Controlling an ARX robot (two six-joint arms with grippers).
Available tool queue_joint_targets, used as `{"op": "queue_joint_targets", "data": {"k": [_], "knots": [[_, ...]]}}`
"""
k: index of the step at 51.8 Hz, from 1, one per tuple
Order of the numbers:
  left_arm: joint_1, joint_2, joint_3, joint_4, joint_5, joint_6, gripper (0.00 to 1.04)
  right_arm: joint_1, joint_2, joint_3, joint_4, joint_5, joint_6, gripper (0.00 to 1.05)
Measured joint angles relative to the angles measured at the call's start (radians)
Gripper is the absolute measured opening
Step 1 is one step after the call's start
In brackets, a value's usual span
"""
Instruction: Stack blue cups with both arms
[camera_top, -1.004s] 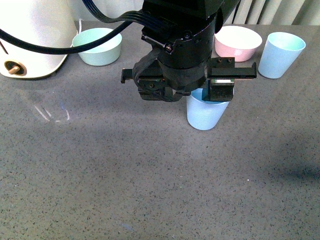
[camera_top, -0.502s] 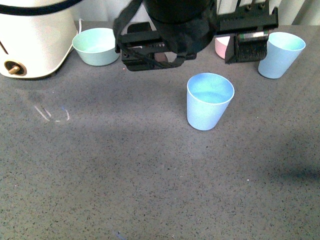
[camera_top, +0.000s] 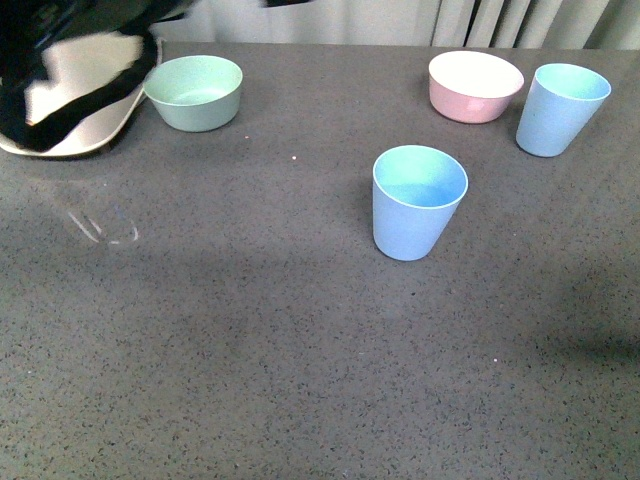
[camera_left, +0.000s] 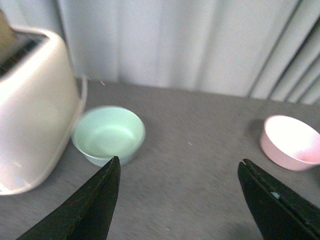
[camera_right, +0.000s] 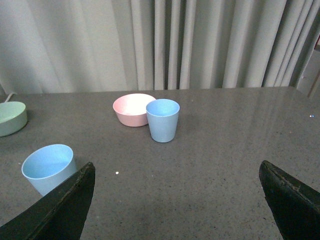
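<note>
- The blue cups are two matching light blue tumblers. Both stand upright with the mouth up, well apart, on a grey speckled table (camera_top: 250, 350).
- One cup (camera_top: 420, 205) stands alone near the middle of the table, a little toward the right edge.
- The other cup (camera_top: 560, 110) is at the far right corner, just beside a pink bowl (camera_top: 475, 85). From the front I see a thin gap between them.
- A mint-green bowl (camera_top: 195, 92) sits toward the far left corner, next to a white appliance (camera_left: 30, 115).
- The left gripper (camera_left: 179, 162) is spread wide with nothing between its jaws. Its camera shows the two bowls but neither cup.
- In the front view, the left arm (camera_top: 60, 20) is only a dark blur over the far left corner.
- The right gripper (camera_right: 176, 167) is also spread wide and empty. It is raised above the table and faces the far edge.
- In the right wrist view, the corner cup (camera_right: 162, 120) lies straight ahead, roughly centred between the jaws. The middle cup (camera_right: 48, 167) sits closer in, off toward the robot's left, near one jaw.
- I judge that nothing is stacked yet and neither cup is held.
- The right arm looks better placed for the corner cup, reaching forward toward the far edge.
- The middle cup lies between the two arms, and I would leave it to the left arm.
- Each cup's long axis is vertical, so I would close on a cup's wall from the side.
</note>
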Motion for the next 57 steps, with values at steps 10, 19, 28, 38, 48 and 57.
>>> {"op": "queue_joint_targets", "data": {"k": [10, 19, 28, 38, 48, 57], "knots": [[0.115, -0.201, -0.287, 0.299, 0.064, 0.178, 0.41, 0.000, 0.000, 0.000, 0.000, 0.003, 0.000, 0.96], [0.199, -0.324, -0.452, 0.309, 0.141, 0.214, 0.14, 0.000, 0.000, 0.000, 0.000, 0.003, 0.000, 0.96], [0.267, -0.445, -0.561, 0.301, 0.217, 0.222, 0.02, 0.000, 0.000, 0.000, 0.000, 0.003, 0.000, 0.96], [0.349, -0.599, -0.665, 0.244, 0.289, 0.225, 0.02, 0.000, 0.000, 0.000, 0.000, 0.003, 0.000, 0.96], [0.414, -0.710, -0.764, 0.230, 0.359, 0.228, 0.02, 0.000, 0.000, 0.000, 0.000, 0.003, 0.000, 0.96], [0.467, -0.895, -0.799, 0.085, 0.410, 0.229, 0.02, 0.000, 0.000, 0.000, 0.000, 0.003, 0.000, 0.96]]}}
